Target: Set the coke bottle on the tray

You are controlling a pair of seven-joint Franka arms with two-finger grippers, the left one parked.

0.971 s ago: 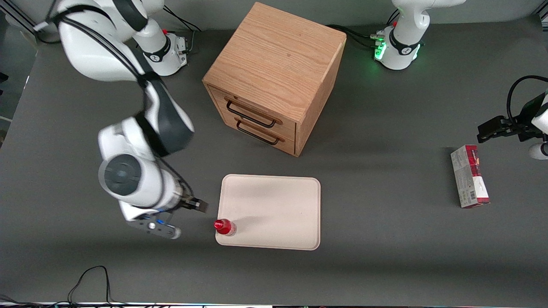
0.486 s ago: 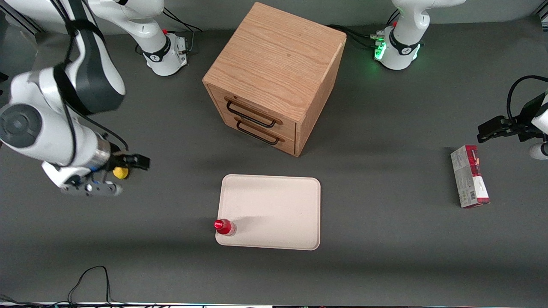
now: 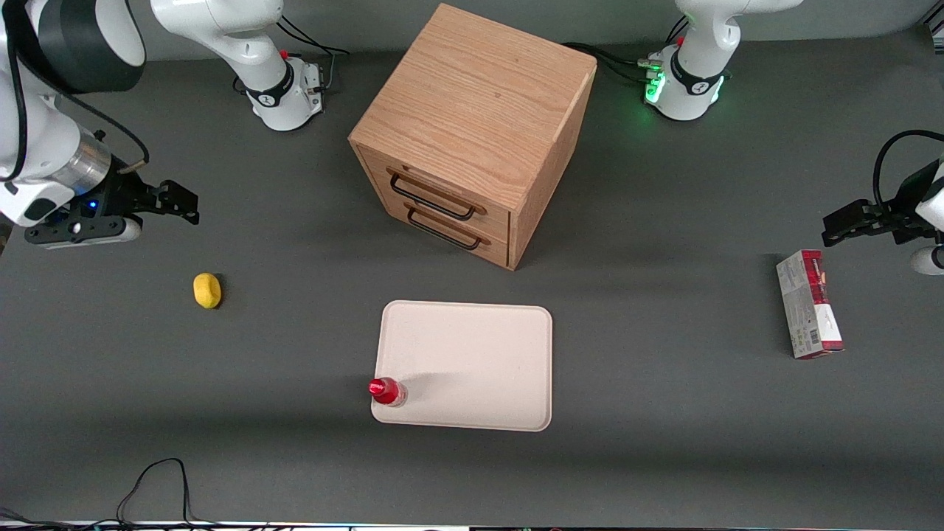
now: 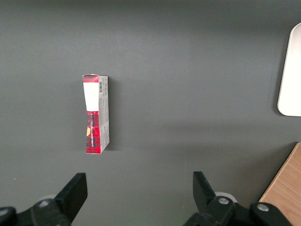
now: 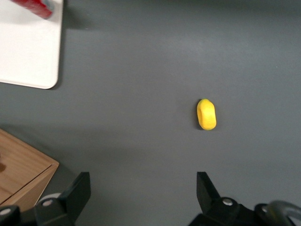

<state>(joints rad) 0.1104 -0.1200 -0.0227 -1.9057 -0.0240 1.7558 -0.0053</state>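
coke bottle (image 3: pixel 386 391): small, red, red-capped, standing upright on the tray (image 3: pixel 472 361), in the tray corner nearest the front camera toward the working arm's end; touched by nothing; a sliver of it (image 5: pixel 33 7) shows in the right wrist view, on the tray (image 5: pixel 26 52). tray: cream-beige, flat, rounded corners, low rim, lying on the dark grey counter (image 3: pixel 627 457) nearer the front camera than the cabinet; otherwise bare; one corner (image 4: pixel 290 75) shows in the left wrist view. carton (image 3: pixel 809 303): red and grey, lying flat on the counter toward the parked arm's end, well apart from the tray; also seen (image 4: pixel 96 114) in the left wrist view. lemon-like lump (image 3: pixel 207 290): yellow, resting alone on the counter toward the working arm's end, well apart from the tray, farther from the front camera than the bottle; also seen (image 5: pixel 206 114) in the right wrist view. claw (image 3: pixel 181 203): on the right arm, raised over the counter at the working arm's end, farther from the front camera than the lump and well apart from bottle and tray; its fingers (image 5: pixel 77 193) stand wide and hold nothing. cabinet (image 3: pixel 472 133): wooden, two drawers, both closed, dark wire handles, standing on the counter farther from the front camera than the tray.
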